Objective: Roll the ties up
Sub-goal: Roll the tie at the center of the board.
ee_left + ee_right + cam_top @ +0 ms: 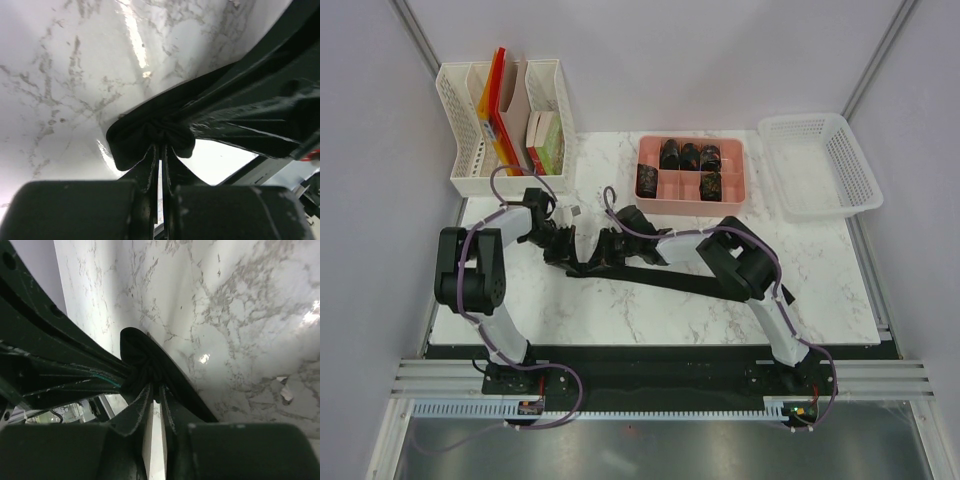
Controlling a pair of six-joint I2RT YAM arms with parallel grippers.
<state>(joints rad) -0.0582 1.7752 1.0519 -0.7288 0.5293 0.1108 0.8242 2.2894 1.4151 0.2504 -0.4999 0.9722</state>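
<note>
Top view: tie stretched across mid-frame on table. Left gripper and right gripper meet at its left end, likely to start coil.
Left wrist: left gripper pressed together, pinching bunched tie end at frame centre.
Right wrist: right gripper nearly closed, pinching same fold, probably steadying it.

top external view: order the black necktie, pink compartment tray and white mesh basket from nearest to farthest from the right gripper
1. black fabric necktie, mid-table, at the fingertips of the right gripper
2. pink plastic compartment tray, behind the gripper, toward the table's back edge
3. white plastic mesh basket, far back right corner
</note>
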